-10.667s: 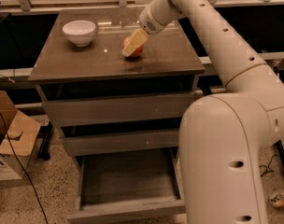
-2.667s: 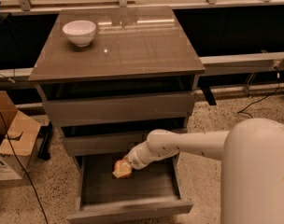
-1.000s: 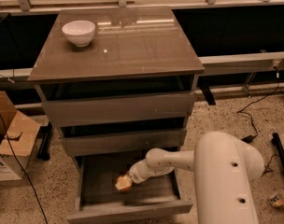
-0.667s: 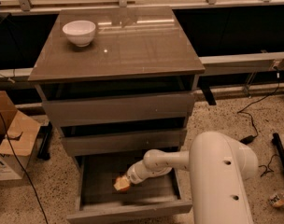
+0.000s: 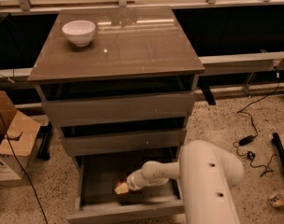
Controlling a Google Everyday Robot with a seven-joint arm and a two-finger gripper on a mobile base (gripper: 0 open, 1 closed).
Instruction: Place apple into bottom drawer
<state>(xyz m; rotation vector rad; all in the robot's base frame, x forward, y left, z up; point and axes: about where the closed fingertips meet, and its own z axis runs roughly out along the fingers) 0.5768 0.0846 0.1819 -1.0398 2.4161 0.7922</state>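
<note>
The bottom drawer (image 5: 128, 213) is pulled out wide below the two upper drawers, which stand slightly out. My arm reaches into it from the right. My gripper (image 5: 120, 188) is low inside the drawer at its front middle, just above or on the drawer floor. Its tan tip and the red apple show there. I cannot tell whether the apple is held or lying in the drawer.
A white bowl (image 5: 79, 31) stands at the back left of the cabinet top (image 5: 132, 50). A cardboard box (image 5: 11, 141) sits on the floor at left. Cables (image 5: 248, 141) and a small bottle (image 5: 278, 198) lie on the floor at right. My white arm base (image 5: 207, 185) fills the front right.
The gripper left the cabinet top, came down into the open bottom drawer and sank lower toward its floor. Over the last second it has kept moving slowly.
</note>
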